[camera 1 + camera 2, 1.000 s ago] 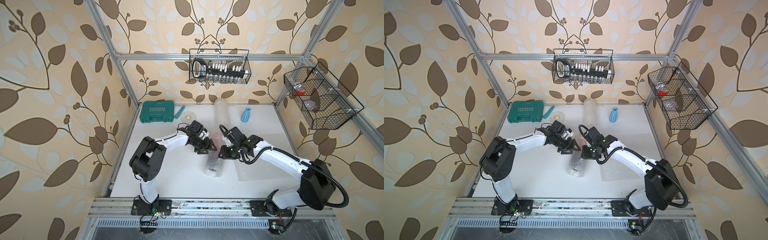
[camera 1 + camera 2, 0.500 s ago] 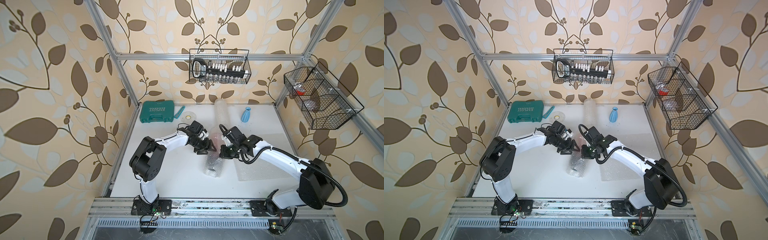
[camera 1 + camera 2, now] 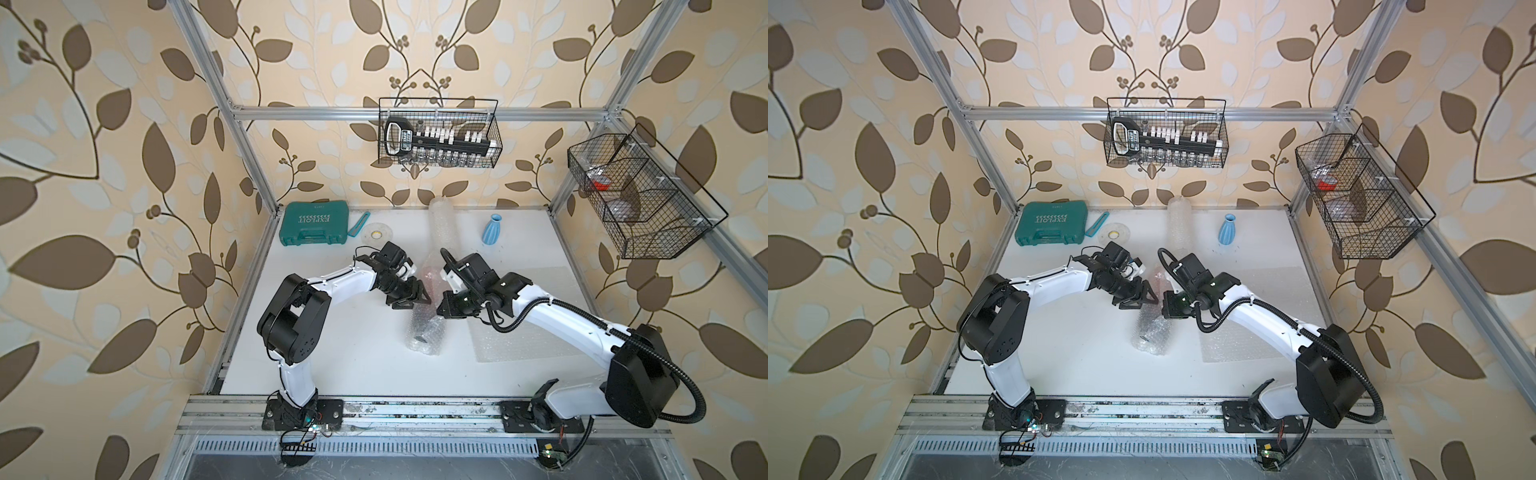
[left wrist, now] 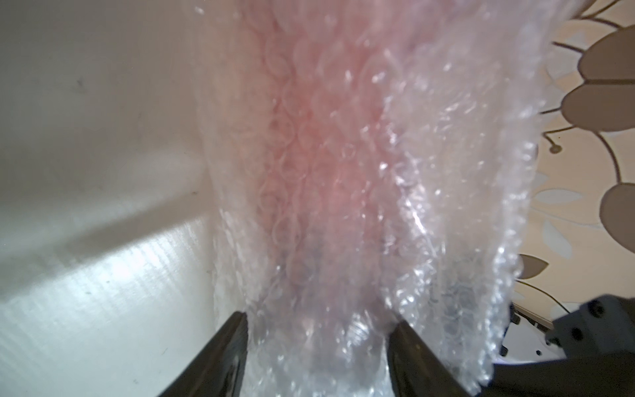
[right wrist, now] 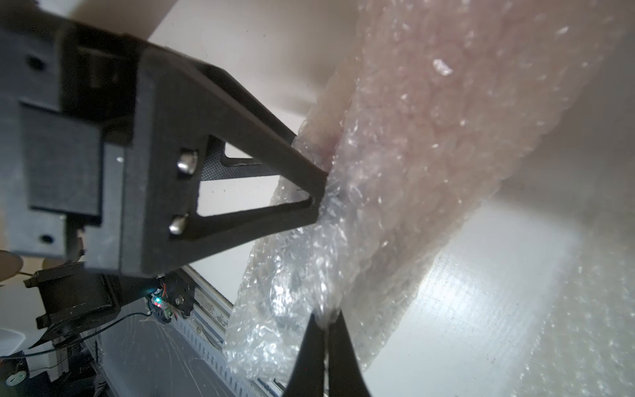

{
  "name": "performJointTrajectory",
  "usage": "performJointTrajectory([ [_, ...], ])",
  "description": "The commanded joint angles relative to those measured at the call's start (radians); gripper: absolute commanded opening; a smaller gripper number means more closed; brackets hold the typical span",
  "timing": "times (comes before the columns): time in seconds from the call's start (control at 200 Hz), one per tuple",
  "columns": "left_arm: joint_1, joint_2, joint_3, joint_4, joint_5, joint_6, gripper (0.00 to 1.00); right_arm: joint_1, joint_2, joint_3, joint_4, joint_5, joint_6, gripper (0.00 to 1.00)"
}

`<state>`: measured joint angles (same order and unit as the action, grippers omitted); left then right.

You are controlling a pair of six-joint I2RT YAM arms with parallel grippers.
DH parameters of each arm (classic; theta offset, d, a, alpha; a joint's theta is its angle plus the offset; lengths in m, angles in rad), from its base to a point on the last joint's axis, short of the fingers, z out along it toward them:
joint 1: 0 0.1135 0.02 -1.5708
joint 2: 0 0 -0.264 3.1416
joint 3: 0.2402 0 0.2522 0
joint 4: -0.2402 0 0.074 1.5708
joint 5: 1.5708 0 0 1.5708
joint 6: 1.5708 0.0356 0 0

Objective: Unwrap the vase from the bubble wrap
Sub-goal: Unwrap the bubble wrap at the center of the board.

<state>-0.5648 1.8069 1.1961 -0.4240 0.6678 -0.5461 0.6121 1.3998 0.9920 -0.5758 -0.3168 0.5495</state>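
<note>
Plastic bubble wrap [image 3: 424,332] lies as a rolled bundle on the tabletop [image 3: 353,353], between the two sets of fingers. A pinkish vase [image 4: 309,144] shows through it.

The left fingers [image 4: 220,361] straddle the bundle and press into the wrap on either side. Opposite them, the right fingers [image 5: 307,361] are closed together on a small fold of the outer layer. The step in hand looks like catching a free edge; peeling has not begun. Next, the right fingers would need to draw that fold away from the left fingers while those steady the bundle. The pinch looks thin and may slip.

Beyond the left fingers a green case [image 3: 313,228] lies shut, its contents hidden. Beyond both sets, a wire basket [image 3: 438,100] on the back wall holds a black socket rack [image 3: 440,143]. Well apart from the right fingers, a partitioned basket [image 3: 656,241] holds a red-and-clear item [image 3: 600,183] in one compartment and a greyish item [image 3: 621,208] in the next.
</note>
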Motion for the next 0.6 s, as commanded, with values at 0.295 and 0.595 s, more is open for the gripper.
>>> performJointTrajectory([
  [0.295,-0.017,-0.009,-0.054,-0.091,-0.131,0.049,0.63,-0.083,-0.107,-0.098,0.081,-0.176,-0.037,0.0],
  [0.595,-0.018,-0.005,-0.063,-0.094,-0.146,0.055,0.62,-0.103,-0.139,-0.132,0.098,-0.172,-0.024,0.0],
])
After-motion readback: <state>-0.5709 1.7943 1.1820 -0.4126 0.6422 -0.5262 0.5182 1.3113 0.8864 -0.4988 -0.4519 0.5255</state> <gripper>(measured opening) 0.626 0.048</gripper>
